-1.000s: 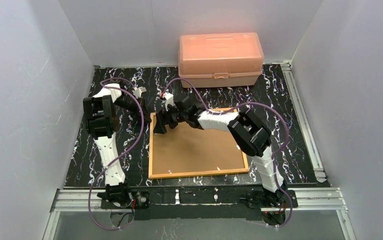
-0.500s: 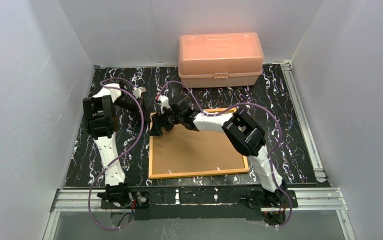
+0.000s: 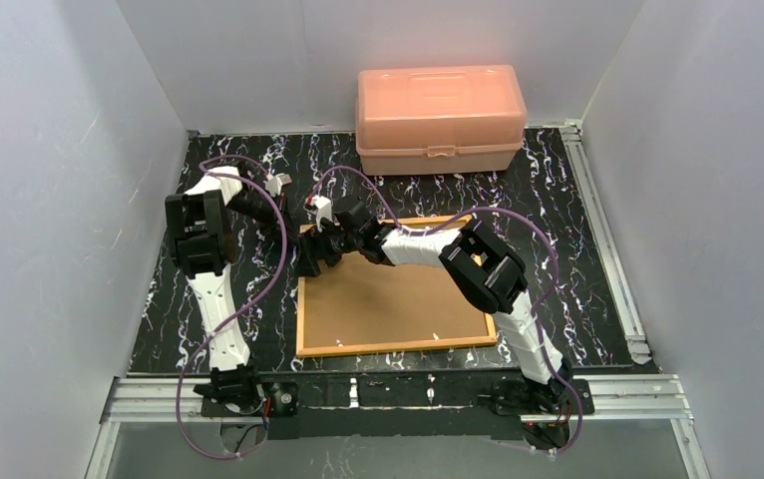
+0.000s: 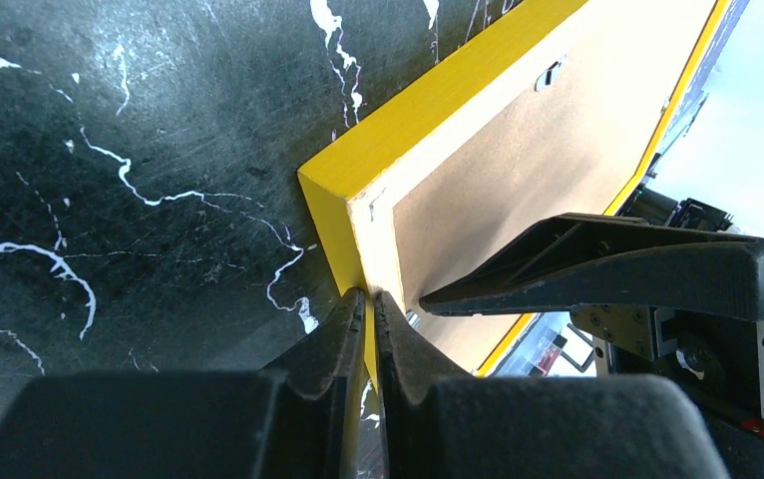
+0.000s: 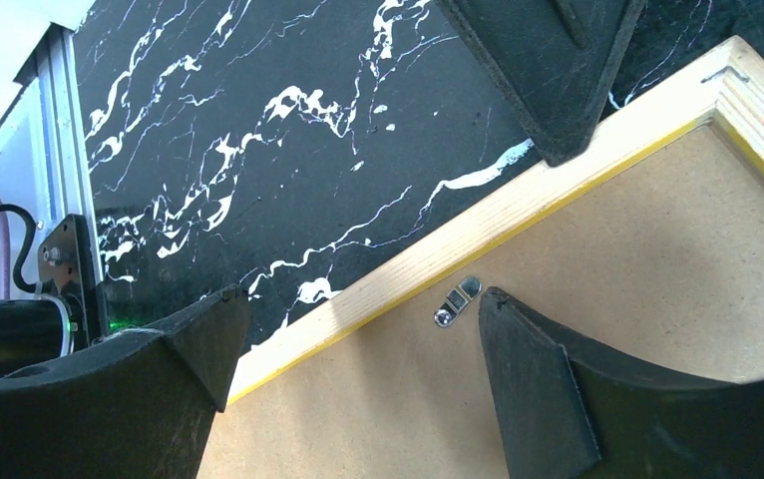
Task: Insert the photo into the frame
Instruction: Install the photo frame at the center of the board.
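Note:
The frame (image 3: 398, 299) lies back up on the black marbled table, showing its brown fibreboard back and yellow-orange border. My left gripper (image 3: 301, 232) is shut at the frame's yellow edge (image 4: 358, 210) close to its far left corner; the edge is not between my fingers (image 4: 370, 299). My right gripper (image 3: 312, 253) is open above that same corner. In the right wrist view (image 5: 358, 329) it straddles the frame's border, with one finger over the table and one over the back beside a small metal clip (image 5: 456, 299). The photo is not in view.
A salmon-pink plastic box (image 3: 441, 118), closed, stands at the back of the table. Metal rails run along the right side (image 3: 602, 239) and the front edge (image 3: 398, 391). Grey walls enclose the table on three sides.
My right gripper has moved left along the frame's far edge towards the far left corner. The left arm and the frame have not moved.

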Available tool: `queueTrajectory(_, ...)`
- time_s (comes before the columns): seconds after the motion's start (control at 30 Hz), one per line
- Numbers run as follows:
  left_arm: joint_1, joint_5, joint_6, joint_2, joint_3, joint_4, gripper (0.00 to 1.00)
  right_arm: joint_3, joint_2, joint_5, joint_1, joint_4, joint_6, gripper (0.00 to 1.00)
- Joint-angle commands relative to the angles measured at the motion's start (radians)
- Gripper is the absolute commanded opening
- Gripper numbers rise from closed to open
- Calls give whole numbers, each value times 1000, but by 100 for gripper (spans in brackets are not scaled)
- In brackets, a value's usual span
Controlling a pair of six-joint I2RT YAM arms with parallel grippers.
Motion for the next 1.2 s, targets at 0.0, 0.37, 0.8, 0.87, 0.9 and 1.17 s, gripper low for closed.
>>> queueTrajectory(0.0, -9, -84, 34, -20, -4, 9, 5, 9, 11, -25, 10, 43, 18, 92)
queueTrajectory(0.37, -9, -89, 38, -23, -6, 9, 4, -6, 14, -54, 20, 77, 70, 91)
queueTrajectory(0.8, -9, -91, 43, -33, -9, 9, 3, 5, 21, -79, 22, 74, 71, 91)
queueTrajectory(0.87, -9, -92, 43, -35, -9, 8, 3, 9, 23, -85, 21, 70, 68, 91)
queueTrajectory(0.9, -9, -91, 42, -35, -8, 9, 3, 10, 23, -89, 21, 69, 66, 91)
queueTrajectory(1.17, -8, -87, 41, -39, -9, 8, 3, 43, 39, -137, 22, 47, 31, 90)
